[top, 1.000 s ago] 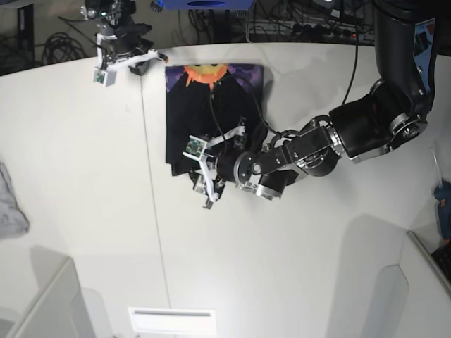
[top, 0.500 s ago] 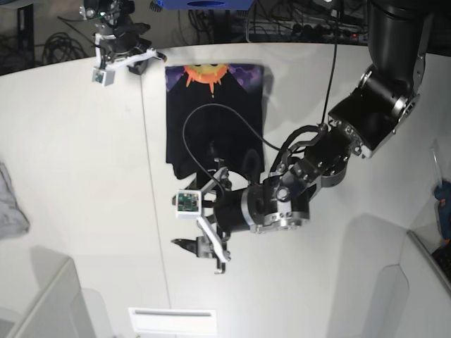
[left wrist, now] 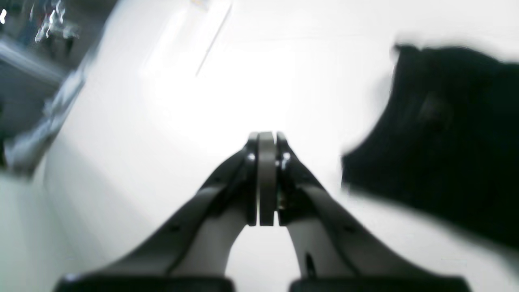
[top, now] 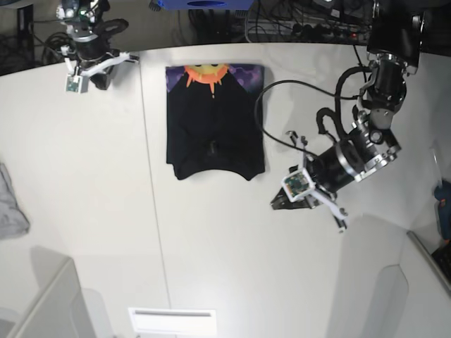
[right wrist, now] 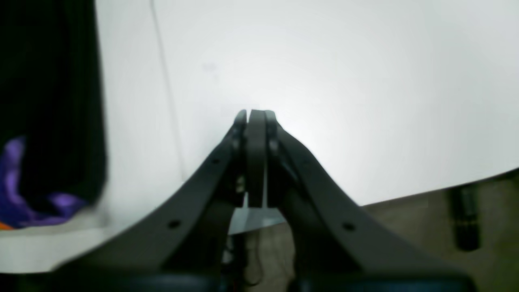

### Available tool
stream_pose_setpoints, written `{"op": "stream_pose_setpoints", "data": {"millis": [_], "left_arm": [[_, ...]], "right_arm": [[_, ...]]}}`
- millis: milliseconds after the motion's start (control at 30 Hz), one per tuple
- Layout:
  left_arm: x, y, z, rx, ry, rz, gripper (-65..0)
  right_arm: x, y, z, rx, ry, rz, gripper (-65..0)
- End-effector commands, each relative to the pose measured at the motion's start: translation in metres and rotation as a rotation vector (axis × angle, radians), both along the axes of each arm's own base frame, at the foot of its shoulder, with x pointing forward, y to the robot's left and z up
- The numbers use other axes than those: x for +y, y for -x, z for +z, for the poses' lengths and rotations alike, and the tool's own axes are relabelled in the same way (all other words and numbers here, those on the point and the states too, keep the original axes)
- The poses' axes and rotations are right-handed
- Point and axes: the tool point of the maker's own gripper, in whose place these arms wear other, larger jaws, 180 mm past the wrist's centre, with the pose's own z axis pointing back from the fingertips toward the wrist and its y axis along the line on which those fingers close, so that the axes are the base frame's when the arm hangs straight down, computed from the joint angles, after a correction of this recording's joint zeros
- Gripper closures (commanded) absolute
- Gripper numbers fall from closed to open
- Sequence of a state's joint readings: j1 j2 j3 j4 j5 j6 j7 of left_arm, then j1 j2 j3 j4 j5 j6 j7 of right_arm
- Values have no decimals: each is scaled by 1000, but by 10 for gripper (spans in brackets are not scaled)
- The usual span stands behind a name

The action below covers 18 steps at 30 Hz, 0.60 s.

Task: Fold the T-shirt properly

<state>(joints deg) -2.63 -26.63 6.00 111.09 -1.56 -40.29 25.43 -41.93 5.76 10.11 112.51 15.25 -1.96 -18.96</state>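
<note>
The black T-shirt (top: pixel 215 123) lies folded into a flat rectangle at the back of the white table (top: pixel 84 169), with its orange sun and purple print (top: pixel 211 72) showing along the far edge. My left gripper (top: pixel 280 203) is shut and empty, above bare table to the right of the shirt's lower hem. In the left wrist view the left gripper (left wrist: pixel 266 140) has its jaws pressed together, and the shirt (left wrist: pixel 446 134) is a black blur at the right. My right gripper (top: pixel 99 70) is at the back left corner, shut and empty. In the right wrist view the right gripper (right wrist: pixel 255 115) is shut and the shirt (right wrist: pixel 48 101) is at the left.
A small grey cloth (top: pixel 10 204) lies at the table's left edge. White bins (top: pixel 42 303) stand at the front left and front right. A blue object (top: pixel 444 201) sits at the right edge. Cables run behind the table's back edge.
My left arm has swung from the shirt's lower hem to the right and drawn back, off the fabric. My right gripper has shifted left, away from the shirt's top corner. The shirt lies flat.
</note>
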Motion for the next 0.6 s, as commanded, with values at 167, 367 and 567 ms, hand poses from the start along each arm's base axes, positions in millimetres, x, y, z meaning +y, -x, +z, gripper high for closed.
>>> {"op": "stream_pose_setpoints", "data": {"millis": [167,367,567], "left_arm": [[22,54,-14,20,167,-31,0],[43,104,-32,92,267,18,0],[58,147,-47,164,327,88,0]], "right_arm": [[-5,2,25,-105,143,73,0],[-11,18,35,-155,182,109,0],[-12,32,39,-167,199,144,0]]}}
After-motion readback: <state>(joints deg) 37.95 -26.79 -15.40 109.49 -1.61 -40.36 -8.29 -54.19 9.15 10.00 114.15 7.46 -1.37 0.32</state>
